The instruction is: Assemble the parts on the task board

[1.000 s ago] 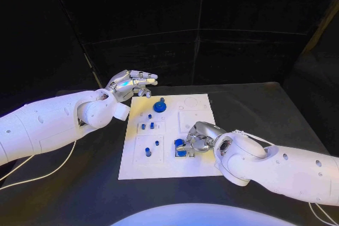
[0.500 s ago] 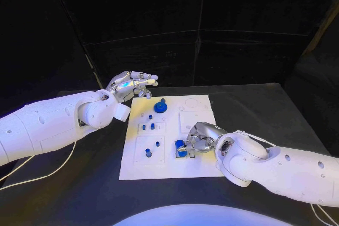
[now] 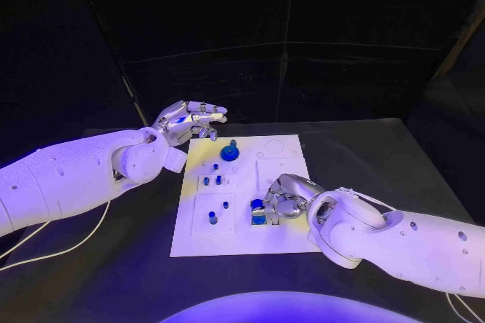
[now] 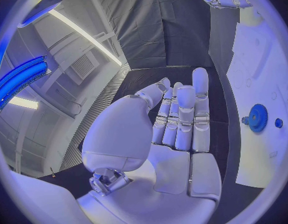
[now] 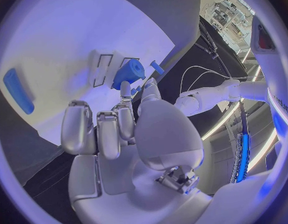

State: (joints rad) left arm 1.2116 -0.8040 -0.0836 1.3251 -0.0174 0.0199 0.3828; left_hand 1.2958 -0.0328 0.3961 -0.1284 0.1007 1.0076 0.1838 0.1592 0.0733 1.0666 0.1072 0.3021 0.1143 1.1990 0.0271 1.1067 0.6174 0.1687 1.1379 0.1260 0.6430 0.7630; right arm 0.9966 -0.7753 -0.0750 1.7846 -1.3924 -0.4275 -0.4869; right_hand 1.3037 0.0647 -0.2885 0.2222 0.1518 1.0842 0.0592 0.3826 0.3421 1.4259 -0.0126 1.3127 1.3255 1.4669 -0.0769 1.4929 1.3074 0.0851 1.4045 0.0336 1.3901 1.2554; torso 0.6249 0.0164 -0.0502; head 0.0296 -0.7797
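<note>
A: Start with the biggest thing. Where does everything sit?

B: Take the black table (image 3: pixel 374 155) as the ground. The white task board (image 3: pixel 283 235) lies flat in its middle, long side running away from the robot. Everything else I place against that board.

A: The arms, then?

B: The left arm (image 3: pixel 71 179) comes in beside the board's left edge, and the left hand (image 3: pixel 190 120) hangs just off the board's far left corner, above the table. The left wrist view shows its fingers (image 4: pixel 184 114) straight and close together with a bare palm, holding nothing. The right arm (image 3: pixel 404 239) lies across the board's near right corner, and the right hand (image 3: pixel 285 197) is down over the near middle of the board.

A: Is the right hand holding anything?

B: Its fingers are curled in around a chunky blue part (image 3: pixel 258 212) there, fingertips at the piece. Whether it truly grips it or only touches, I cannot tell.

A: And the other parts?

B: A blue gear on a peg (image 3: pixel 230 153) stands near the board's far end, well apart from both hands. Small blue pegs (image 3: pixel 212 180) stand in the left middle, and another blue peg (image 3: pixel 212 216) in the near left recess.
</note>
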